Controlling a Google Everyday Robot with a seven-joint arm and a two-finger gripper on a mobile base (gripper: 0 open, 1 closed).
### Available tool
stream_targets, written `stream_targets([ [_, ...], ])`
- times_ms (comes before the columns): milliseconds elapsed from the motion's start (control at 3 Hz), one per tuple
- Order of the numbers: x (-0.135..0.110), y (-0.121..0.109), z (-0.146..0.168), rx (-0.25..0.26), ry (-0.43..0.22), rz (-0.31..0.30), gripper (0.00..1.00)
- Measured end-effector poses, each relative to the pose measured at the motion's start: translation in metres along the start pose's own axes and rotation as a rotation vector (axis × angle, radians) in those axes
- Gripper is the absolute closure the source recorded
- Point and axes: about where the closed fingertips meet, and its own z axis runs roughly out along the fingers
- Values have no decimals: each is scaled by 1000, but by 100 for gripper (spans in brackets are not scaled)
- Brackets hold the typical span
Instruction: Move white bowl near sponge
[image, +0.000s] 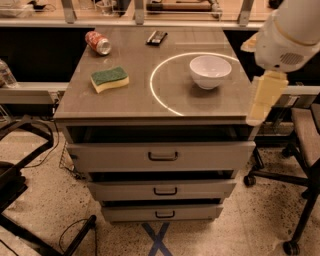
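The white bowl (210, 70) stands upright on the right part of the grey cabinet top (135, 95), inside a bright ring of light. The sponge (109, 79), yellow with a green top, lies on the left part of the top, well apart from the bowl. My gripper (262, 98) hangs at the cabinet's right edge, to the right of the bowl and a little nearer the front, below the white arm (287, 35). It holds nothing that I can see.
A red soda can (97, 42) lies on its side at the back left. A dark remote-like object (156, 37) lies at the back middle. The cabinet's three drawers (162, 156) stand slightly open. An office chair (300, 145) stands to the right.
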Motion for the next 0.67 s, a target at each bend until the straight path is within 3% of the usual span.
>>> stream_targets([
  [667,-9,-61,63,28,33,-68,0],
])
